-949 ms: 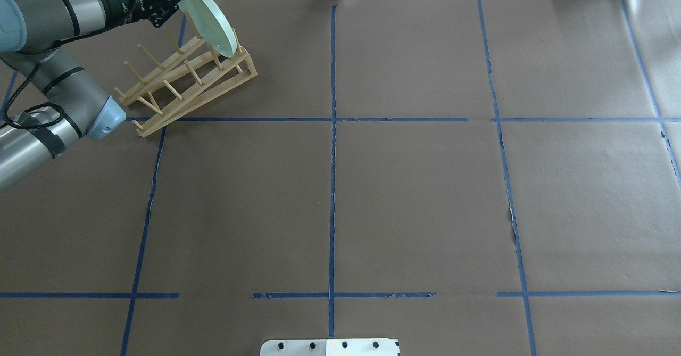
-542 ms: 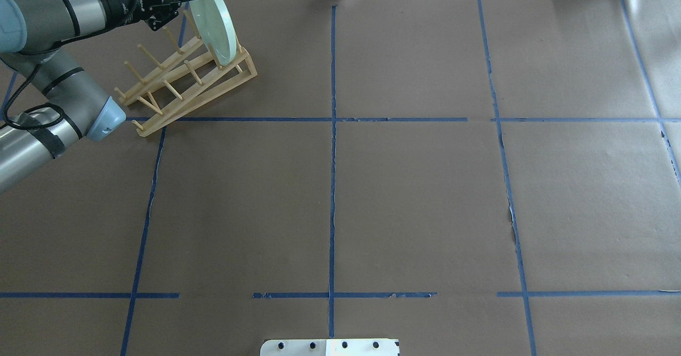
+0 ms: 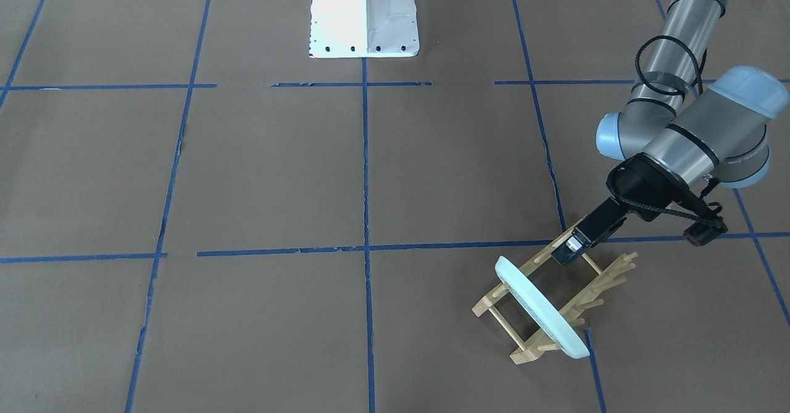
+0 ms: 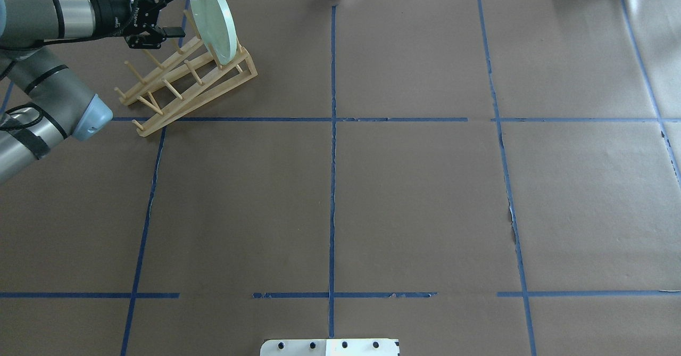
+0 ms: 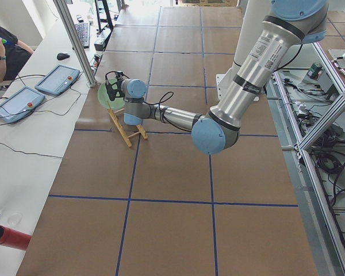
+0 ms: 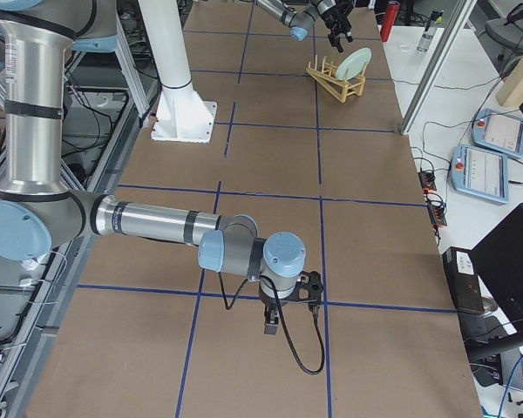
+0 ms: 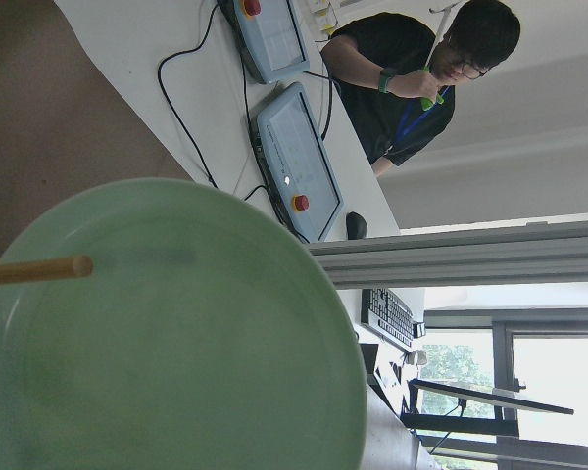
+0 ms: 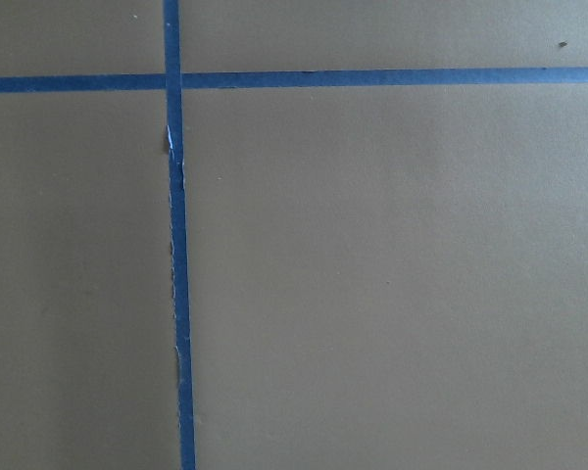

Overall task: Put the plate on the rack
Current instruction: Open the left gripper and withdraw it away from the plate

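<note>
Looks like your left end effector (image 4: 178, 14) has let go and backed off the plate (image 4: 214, 21) since the earlier frames, and its fingers are spread wide. Overhead, the plate stands on edge between pegs at the far end of the rack (image 4: 202, 99). Front view shows the same. On the left wrist cam, one peg (image 7: 34, 269) crosses the plate. From the right side, your right end effector (image 6: 288, 305) hangs over the worktop (image 6: 270, 157), and you can't tell its state.

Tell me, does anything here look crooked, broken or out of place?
Nothing is spilled or broken. The rack sits skewed to the blue tape grid, with the plate standing on edge at its far end. The brown paper is slightly torn beside one tape line.
</note>
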Controlling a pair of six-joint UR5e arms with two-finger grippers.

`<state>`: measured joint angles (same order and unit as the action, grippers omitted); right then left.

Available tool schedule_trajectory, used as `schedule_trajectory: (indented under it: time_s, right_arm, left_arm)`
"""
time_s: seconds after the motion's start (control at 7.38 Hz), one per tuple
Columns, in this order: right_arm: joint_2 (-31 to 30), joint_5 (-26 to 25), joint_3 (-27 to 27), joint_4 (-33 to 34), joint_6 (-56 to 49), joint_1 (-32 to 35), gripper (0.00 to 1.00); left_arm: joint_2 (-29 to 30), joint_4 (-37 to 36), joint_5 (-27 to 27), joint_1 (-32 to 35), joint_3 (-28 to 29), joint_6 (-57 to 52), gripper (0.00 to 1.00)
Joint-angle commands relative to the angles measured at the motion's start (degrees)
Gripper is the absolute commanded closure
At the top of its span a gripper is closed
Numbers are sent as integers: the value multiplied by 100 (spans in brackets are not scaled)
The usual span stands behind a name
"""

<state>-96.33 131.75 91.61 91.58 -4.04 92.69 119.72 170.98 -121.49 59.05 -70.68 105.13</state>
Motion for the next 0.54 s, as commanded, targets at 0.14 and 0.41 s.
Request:
schedule_trajectory:
  time_s: [0.14,0.41]
  right_arm:
    - [0,0,6,0,0,4,0]
    - [0,0,-3,0,0,4,0]
  left_arm:
    - [-737,-2869,-1060,467,-1015,-2830,0]
    - [-1379,-3866,-1060,720,-1289,-5070,0]
